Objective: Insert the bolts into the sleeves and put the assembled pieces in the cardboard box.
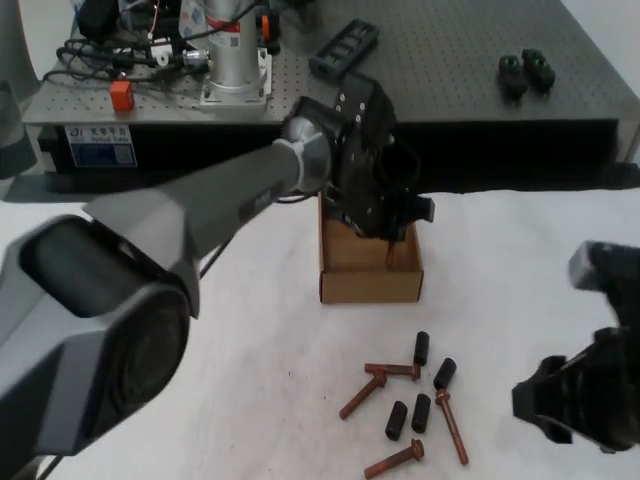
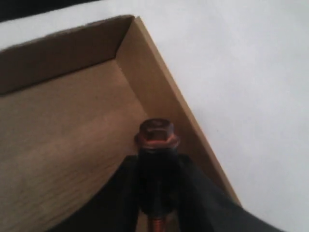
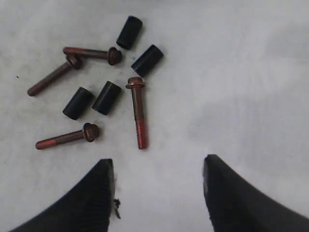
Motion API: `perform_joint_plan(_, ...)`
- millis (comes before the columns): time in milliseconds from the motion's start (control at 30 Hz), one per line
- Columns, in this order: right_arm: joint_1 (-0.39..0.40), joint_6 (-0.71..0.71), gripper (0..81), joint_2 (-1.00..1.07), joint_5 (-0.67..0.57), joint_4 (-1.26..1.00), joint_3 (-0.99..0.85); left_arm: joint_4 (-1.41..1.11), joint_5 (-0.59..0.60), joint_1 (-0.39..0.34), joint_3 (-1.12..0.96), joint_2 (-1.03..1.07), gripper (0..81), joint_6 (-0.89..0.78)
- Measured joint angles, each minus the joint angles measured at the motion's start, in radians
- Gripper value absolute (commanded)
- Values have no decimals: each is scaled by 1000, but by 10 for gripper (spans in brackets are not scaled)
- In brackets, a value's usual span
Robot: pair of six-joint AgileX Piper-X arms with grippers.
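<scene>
Squarely in left tool (image 2: 157, 180): bolt (image 2: 157, 134) (sleeved)

Sleeved bolt (image 2: 157, 159) at cardboard box (image 1: 368, 283) corner, four bolts (image 3: 138, 111), four sleeves (image 3: 106, 97) loose

The grey left arm (image 1: 200, 215) spans from the bench's (image 1: 250, 330) near left corner to its middle, its black left gripper (image 1: 392, 222) pointing down, clamped on a copper-coloured bolt (image 2: 157, 137). The black right gripper (image 3: 158, 166) hovers by the right edge, fingers apart.
</scene>
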Motion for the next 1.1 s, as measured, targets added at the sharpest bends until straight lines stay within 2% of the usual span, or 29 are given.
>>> perform_joint_plan(133,47,-46,412,263,0,-127,-21,24,2,0,-37,23,274,0)
perform_joint_plan(300,89,-101,404,488,5,-161,-114,24,-9,7,-45,24,274,0)
perform_joint_plan(433,122,-132,327,650,26,-161,-200,79,-9,24,-45,-18,274,0)
perform_joint_plan(533,143,-155,279,727,44,-159,-240,190,-33,41,-45,-130,261,36)
perform_joint_plan(700,153,-194,183,782,101,-144,-273,363,-105,46,-54,-208,239,156)
perform_joint_plan(767,153,-201,113,786,110,-139,-277,418,-106,40,-54,-233,239,178)
perform_joint_plan(833,153,-204,6,787,115,-139,-280,449,-114,17,-32,-257,239,189)
perform_joint_plan(900,153,-216,28,787,118,-139,-279,448,-121,6,-8,-270,239,189)
perform_joint_plan(1100,100,-221,28,735,118,-87,-267,372,-161,-113,318,-399,239,194)
